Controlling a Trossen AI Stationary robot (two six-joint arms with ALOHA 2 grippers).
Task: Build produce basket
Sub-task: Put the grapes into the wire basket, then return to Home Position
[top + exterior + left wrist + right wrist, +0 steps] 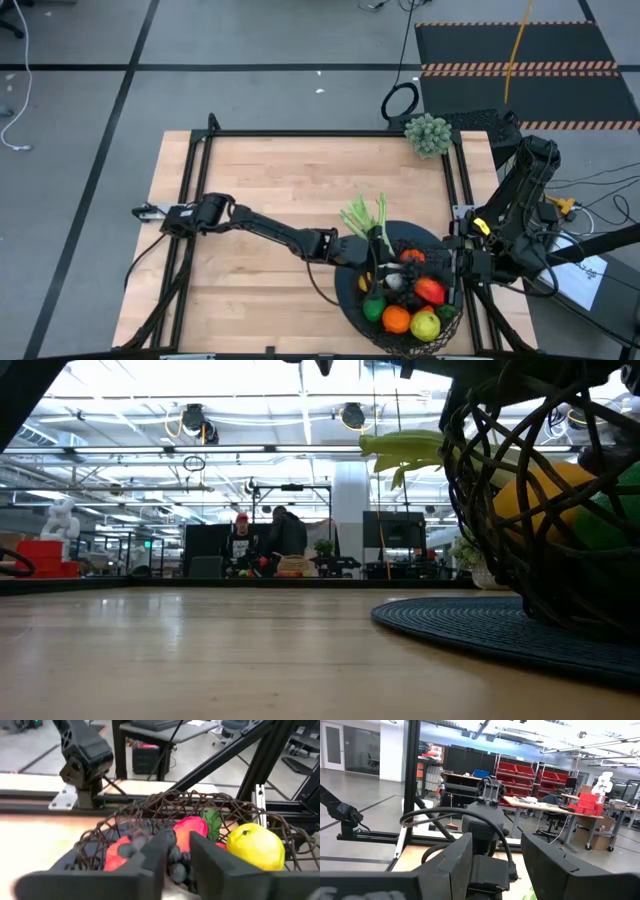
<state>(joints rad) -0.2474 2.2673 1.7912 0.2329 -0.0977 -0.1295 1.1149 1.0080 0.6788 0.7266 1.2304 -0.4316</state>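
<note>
Left pincer (368,253): parted slightly over grapes (176,862) in basket (350,300); release is best finished before lifting.
Right pincer (495,865): parted, empty, parked beside the surface.

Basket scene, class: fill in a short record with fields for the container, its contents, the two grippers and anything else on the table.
container: basket, dark brown woven wicker, on a dark round mat
contents: orange, lemon, lime, mango, grapes; celery stalk sticks out over the rim
left gripper: at the basket's rim, fingers slightly apart above the grapes
right gripper: beside the basket at the table's right edge, holding nothing
other: grey-green clump, far right corner
</note>
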